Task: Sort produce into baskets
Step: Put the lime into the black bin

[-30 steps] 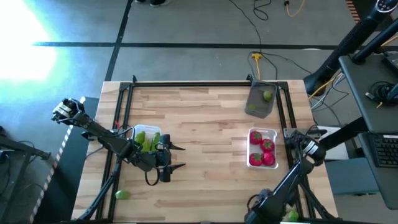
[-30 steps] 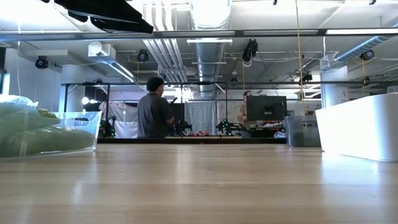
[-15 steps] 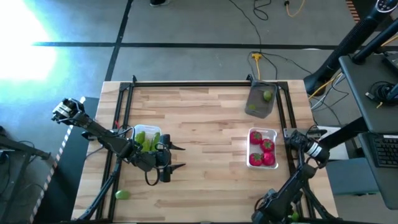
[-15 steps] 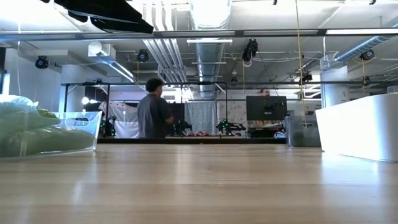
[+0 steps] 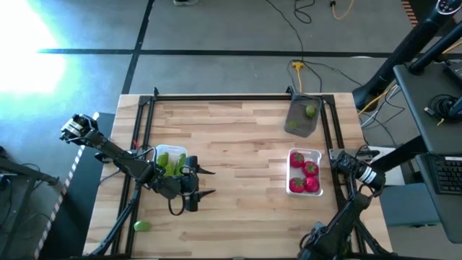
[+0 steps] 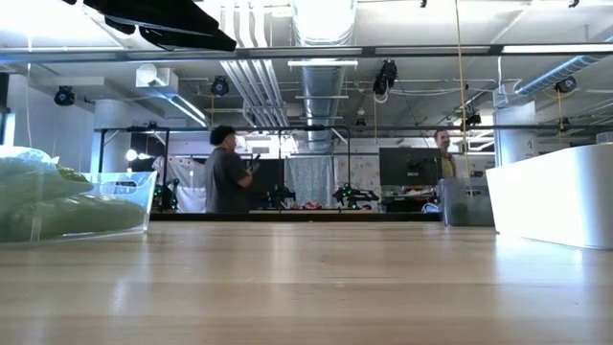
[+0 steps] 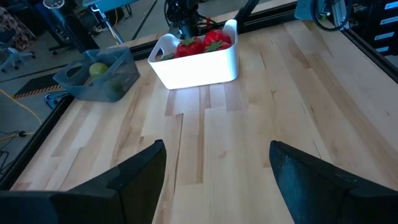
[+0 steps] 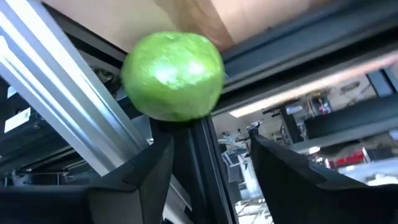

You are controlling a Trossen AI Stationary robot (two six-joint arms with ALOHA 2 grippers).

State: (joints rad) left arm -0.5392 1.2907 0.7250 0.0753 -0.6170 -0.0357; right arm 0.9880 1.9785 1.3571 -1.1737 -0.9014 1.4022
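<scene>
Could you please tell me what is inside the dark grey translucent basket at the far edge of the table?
The dark grey translucent basket holds one round green lime; its tinted walls blur anything lower.

You see a pale wooden table (image 5: 238, 144) with a smooth sheen. The tomato basket (image 7: 205, 68) looks like glossy white plastic.

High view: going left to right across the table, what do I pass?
Stray lime → cucumber basket → left gripper → grey basket holding a lime and tomato basket nearer, overlapping.
</scene>
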